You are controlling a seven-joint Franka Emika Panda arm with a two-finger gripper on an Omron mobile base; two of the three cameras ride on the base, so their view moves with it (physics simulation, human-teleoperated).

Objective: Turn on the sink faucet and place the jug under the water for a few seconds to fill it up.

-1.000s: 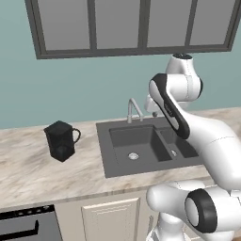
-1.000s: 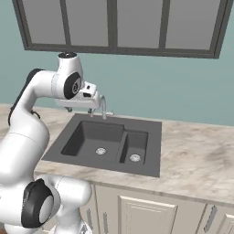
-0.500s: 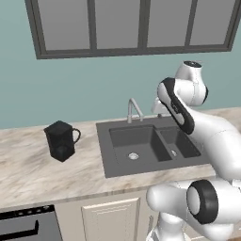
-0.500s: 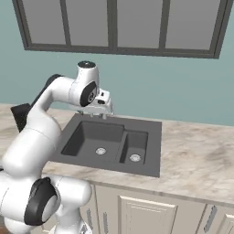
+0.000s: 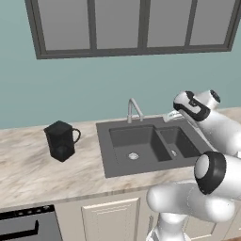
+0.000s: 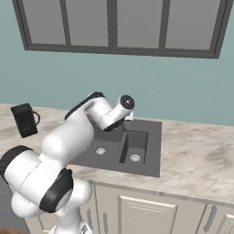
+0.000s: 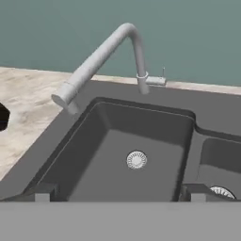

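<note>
The black jug (image 5: 61,140) stands on the counter left of the sink (image 5: 104,155), also seen as jug (image 6: 25,119) and as a dark sliver of jug (image 7: 2,116) at the frame's edge. The sink faucet (image 5: 134,110) rises behind the main basin; no water runs from it. In the hand view the sink faucet (image 7: 101,56) arches toward me, its small lever (image 7: 157,81) at the base. My gripper (image 5: 170,116) hangs open and holding nothing over the sink's back right side, right of the faucet. In the hand view my gripper (image 7: 117,195) faces the basin and its drain (image 7: 136,160).
The sink (image 6: 153,155) has a smaller second basin (image 5: 181,143) on the right. A marble counter (image 5: 28,174) runs both ways, and a window (image 5: 132,28) sits above the teal wall. An oven top (image 5: 23,226) shows at lower left.
The hand has swung right and come down from above the faucet to just over the sink's back right part. The jaws stayed open. Jug and faucet have not moved.
</note>
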